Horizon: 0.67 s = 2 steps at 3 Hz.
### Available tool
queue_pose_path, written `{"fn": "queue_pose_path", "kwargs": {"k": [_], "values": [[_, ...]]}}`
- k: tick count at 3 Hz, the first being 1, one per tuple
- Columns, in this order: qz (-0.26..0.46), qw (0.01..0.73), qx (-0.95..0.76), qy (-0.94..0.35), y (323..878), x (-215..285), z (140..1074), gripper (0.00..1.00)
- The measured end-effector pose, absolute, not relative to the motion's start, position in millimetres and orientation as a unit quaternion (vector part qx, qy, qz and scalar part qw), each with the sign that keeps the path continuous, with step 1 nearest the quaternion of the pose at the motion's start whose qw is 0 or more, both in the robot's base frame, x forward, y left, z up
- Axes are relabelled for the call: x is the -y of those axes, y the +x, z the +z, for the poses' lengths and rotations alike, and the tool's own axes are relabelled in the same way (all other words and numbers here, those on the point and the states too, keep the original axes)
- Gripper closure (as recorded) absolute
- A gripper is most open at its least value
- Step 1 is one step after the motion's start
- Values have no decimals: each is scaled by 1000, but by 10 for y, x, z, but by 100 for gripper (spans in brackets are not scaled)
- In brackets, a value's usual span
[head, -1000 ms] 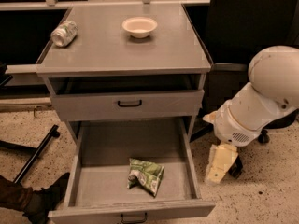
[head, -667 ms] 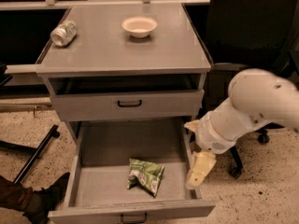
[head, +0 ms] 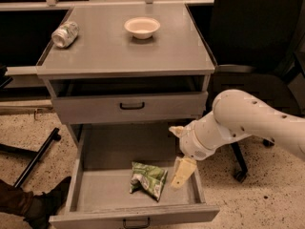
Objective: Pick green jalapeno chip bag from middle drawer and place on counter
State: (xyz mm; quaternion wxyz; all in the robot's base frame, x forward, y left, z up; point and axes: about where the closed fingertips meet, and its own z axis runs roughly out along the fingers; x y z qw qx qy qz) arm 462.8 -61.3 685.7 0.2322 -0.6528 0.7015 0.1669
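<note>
While my gripper (head: 182, 173) hung low inside the open middle drawer (head: 97, 194), close to its right wall, the pick itself was not yet made. The green jalapeno chip bag (head: 148, 179) lay crumpled on the drawer floor, toward the front and a little right of centre, just beside my gripper on its left. The gripper was open, and I could not say whether it touched the foil.

As I judged it, the reach into the drawer was done. Nearly everything else remained: closing on the bag, lifting it out past the shut upper drawer front (head: 131, 108), and setting it down on the counter (head: 124, 56). That grey top already carried a white bowl (head: 142, 26) near the back and a drink can (head: 65, 34) lying on its side at the left rear, so the stretch in front of the bowl looked to me the likeliest landing place.

Several things were hard to read. My arm ran out of view at the right edge. The middle drawer's handle was cut by the bottom edge. The slot under the counter was too dark to see into. A dark shoe (head: 45, 205) at lower left was only partly in view.
</note>
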Motion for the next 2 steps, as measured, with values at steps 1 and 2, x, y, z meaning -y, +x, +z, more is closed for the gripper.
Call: {"fn": "queue_pose_path", "kwargs": {"k": [1,2], "values": [[167,232,-701,-653,4627,613,6857,0],[188,232,-697,-652,4670,507,6593,0]]}}
